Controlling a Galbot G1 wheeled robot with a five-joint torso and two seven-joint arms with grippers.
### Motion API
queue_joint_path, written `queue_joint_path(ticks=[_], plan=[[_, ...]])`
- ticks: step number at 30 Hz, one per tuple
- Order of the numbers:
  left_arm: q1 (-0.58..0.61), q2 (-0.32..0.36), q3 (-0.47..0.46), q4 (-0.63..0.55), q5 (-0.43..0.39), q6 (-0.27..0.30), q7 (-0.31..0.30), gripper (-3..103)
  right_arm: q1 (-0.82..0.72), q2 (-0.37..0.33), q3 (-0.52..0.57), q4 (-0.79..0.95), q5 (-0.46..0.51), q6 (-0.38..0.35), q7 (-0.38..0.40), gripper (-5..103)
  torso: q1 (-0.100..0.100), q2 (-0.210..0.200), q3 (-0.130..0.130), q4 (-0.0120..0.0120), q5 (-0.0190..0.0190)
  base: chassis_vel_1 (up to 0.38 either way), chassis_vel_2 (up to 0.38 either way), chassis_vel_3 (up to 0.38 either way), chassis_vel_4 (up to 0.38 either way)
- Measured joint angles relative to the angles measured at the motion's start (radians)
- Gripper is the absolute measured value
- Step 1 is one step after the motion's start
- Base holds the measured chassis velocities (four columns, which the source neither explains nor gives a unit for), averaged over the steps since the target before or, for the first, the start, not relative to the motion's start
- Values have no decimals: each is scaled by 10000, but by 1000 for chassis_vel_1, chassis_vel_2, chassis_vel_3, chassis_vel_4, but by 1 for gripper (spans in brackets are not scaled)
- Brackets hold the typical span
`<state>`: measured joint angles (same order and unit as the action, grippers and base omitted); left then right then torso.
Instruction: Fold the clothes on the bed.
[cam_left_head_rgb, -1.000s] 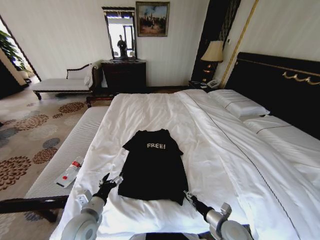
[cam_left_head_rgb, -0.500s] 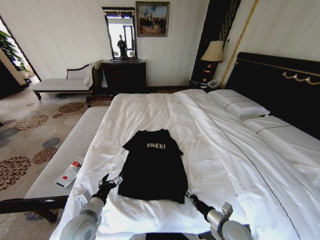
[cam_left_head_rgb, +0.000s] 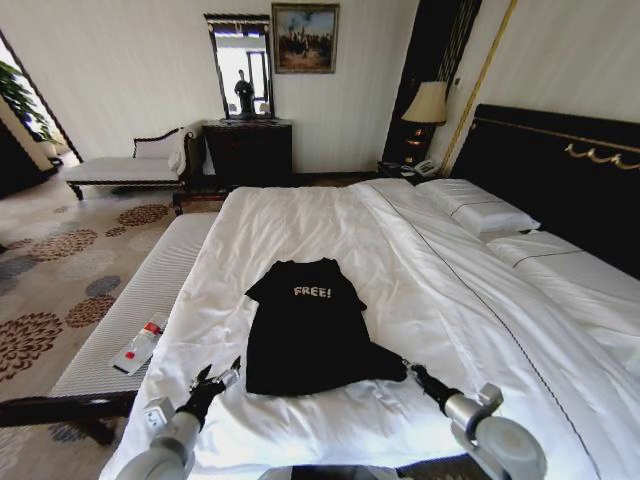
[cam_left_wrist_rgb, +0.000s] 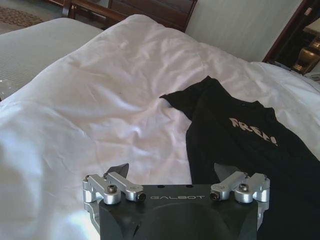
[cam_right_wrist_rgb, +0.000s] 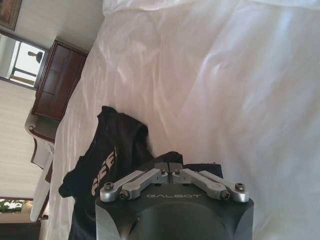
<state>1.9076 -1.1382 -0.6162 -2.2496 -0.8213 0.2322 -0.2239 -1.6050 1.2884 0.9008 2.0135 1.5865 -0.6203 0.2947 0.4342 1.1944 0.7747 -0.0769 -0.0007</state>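
The clothes are one black T-shirt (cam_left_head_rgb: 305, 325) with white "FREE!" lettering, lying flat on the white bed (cam_left_head_rgb: 300, 215) with its collar away from me. My right gripper (cam_left_head_rgb: 412, 372) is shut on the shirt's near right hem corner, which is stretched out sideways to the right. In the right wrist view the fingertips (cam_right_wrist_rgb: 170, 163) pinch black cloth of the T-shirt (cam_right_wrist_rgb: 107, 152). My left gripper (cam_left_head_rgb: 216, 379) hovers open just off the shirt's near left corner, touching nothing. In the left wrist view the left gripper (cam_left_wrist_rgb: 171, 172) is spread wide over the duvet beside the T-shirt (cam_left_wrist_rgb: 240, 145).
A pale upholstered bench (cam_left_head_rgb: 150, 290) runs along the bed's left side with a clear flat plastic package on it. Pillows (cam_left_head_rgb: 480, 210) and the dark headboard (cam_left_head_rgb: 560, 170) lie to the right. A dresser (cam_left_head_rgb: 248, 150) stands at the far wall.
My right gripper has moved right, dragging the shirt's hem corner out into a point. The left gripper has drawn back slightly toward me, still open.
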Motion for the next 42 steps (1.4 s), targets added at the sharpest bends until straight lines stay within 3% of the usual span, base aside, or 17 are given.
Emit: queue_joint_path(ticks=[8,15,24,42], plan=[[767,10,520,199,588,77,887,97,247,-146,-71,-290,-77,17,162,0,0,0,-1,-1,2,0,0,0,0],[498,193,1388,670,988,165,1288,97,218,-8,-265,-196,-353,44,159,0,0,0,0,-1,-1,0,0,0,0],[-246,517,2158,1371,1073,245,1601,97,367,1,-347,-38,-361,56,200,0,0,0,0,0,-2,0,0,0,0],[-2065,505,3483,2241,998,268,1563,96,361,44,-222,174,-297,53,179,0,0,-1,0,-1,0,0,0,0,0]])
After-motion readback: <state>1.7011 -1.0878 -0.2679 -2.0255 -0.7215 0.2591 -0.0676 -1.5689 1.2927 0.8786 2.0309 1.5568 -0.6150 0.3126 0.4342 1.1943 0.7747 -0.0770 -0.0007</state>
